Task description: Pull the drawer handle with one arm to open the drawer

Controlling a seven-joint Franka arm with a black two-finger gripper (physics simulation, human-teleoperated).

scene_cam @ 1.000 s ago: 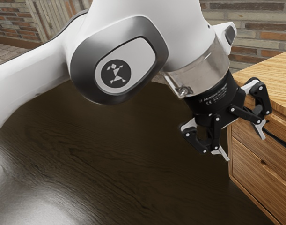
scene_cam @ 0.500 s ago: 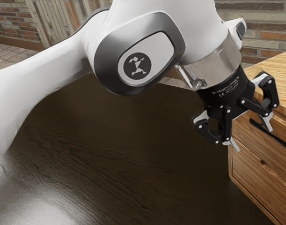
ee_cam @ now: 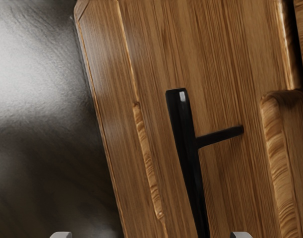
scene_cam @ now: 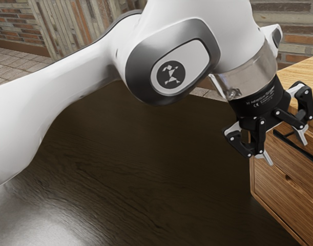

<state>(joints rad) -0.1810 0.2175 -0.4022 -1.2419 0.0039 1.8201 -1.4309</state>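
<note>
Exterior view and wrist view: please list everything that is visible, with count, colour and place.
table: one, dark brown, under everything
cabinet: one, light wood, exterior view's right edge
drawers: two, light wood, cabinet front
handle: one, black bar, on the upper drawer
brick wall: one, reddish-brown, background
arm: one, white, from the exterior view's left
gripper: one, black, open, close to the handle
</note>
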